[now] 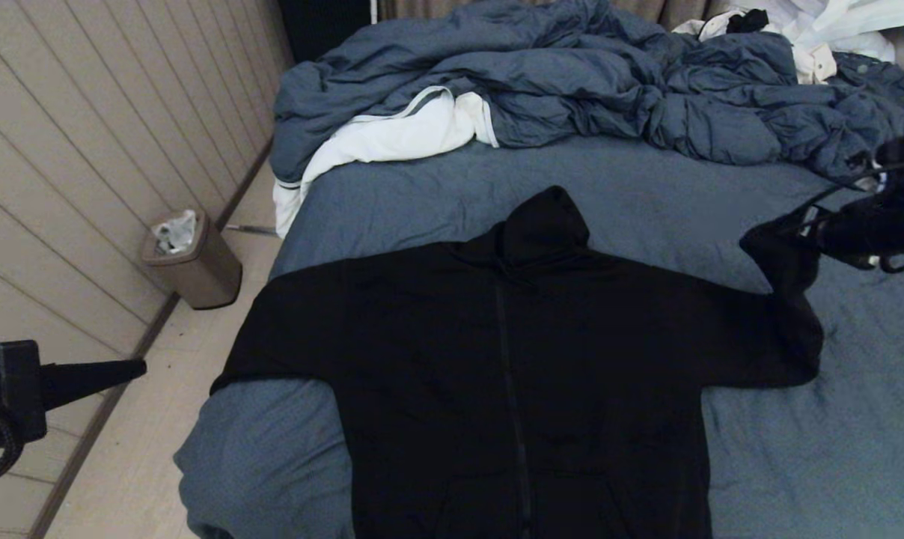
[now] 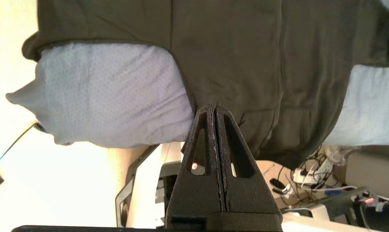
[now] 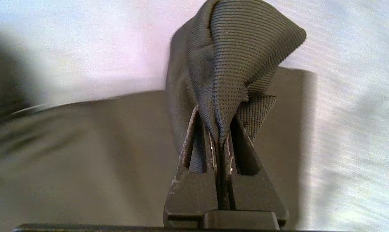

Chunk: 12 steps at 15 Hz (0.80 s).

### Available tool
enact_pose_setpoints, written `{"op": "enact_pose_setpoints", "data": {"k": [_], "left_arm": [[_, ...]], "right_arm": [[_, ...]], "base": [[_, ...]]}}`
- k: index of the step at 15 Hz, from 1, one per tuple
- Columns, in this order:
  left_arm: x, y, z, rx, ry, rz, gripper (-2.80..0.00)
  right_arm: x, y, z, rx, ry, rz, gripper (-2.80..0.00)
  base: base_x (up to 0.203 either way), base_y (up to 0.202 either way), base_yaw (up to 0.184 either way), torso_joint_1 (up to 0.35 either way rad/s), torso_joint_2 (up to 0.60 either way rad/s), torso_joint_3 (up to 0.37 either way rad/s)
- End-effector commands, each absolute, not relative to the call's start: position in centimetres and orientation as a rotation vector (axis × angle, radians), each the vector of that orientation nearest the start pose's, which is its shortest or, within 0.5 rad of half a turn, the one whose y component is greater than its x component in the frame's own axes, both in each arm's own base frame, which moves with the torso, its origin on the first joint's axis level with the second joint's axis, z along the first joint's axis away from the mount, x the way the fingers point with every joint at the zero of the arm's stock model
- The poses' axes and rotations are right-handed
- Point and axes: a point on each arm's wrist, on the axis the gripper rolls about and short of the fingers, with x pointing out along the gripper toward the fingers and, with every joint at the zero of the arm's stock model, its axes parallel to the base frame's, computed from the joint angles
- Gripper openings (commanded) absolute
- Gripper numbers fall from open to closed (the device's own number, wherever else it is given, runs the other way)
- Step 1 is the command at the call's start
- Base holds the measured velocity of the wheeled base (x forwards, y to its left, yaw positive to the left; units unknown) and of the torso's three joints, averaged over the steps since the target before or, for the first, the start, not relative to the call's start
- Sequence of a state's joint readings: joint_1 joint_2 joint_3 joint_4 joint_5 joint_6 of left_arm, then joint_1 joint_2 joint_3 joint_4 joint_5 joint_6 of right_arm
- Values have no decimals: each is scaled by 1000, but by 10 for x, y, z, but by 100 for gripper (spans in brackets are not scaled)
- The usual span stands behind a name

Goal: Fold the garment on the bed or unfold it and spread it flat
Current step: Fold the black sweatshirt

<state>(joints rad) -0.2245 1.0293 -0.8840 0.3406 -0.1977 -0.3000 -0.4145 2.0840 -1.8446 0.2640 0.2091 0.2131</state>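
the garment (image 1: 519,352) lies front up on the bed (image 1: 796,464), zipper running toward the robot. right hand (image 3: 221,141) is clamped on its left cuff, lifted outboard of the body; left hand (image 1: 134,368), pressed together and empty, sits off the bed's left edge.

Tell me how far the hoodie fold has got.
Done: the hoodie lies spread flat, zipper up, on the bed. In hand: the right gripper is shut on the cuff, lifting that sleeve. Left: both sleeves and the body are unfolded; the left gripper is shut, empty, beside the bed.
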Motion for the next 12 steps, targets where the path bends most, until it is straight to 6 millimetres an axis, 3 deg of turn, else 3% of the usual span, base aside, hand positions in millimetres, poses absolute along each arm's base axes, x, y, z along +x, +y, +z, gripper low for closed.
{"op": "enact_pose_setpoints", "data": {"k": [1, 4, 7, 12], "left_arm": [[106, -29, 263, -287, 514, -344, -280], [101, -28, 261, -290, 510, -346, -280], [95, -26, 260, -292, 507, -347, -280], [81, -23, 256, -304, 509, -347, -280]], "right_arm": [[377, -113, 289, 304, 373, -168, -280], [376, -43, 308, 251, 351, -44, -280], [371, 32, 313, 202, 355, 80, -280], [358, 150, 288, 108, 428, 246, -280]], "base": [[0, 0, 0, 0, 0, 0], [0, 0, 0, 0, 0, 0], [0, 0, 0, 0, 0, 0], [0, 0, 0, 0, 0, 0]]}}
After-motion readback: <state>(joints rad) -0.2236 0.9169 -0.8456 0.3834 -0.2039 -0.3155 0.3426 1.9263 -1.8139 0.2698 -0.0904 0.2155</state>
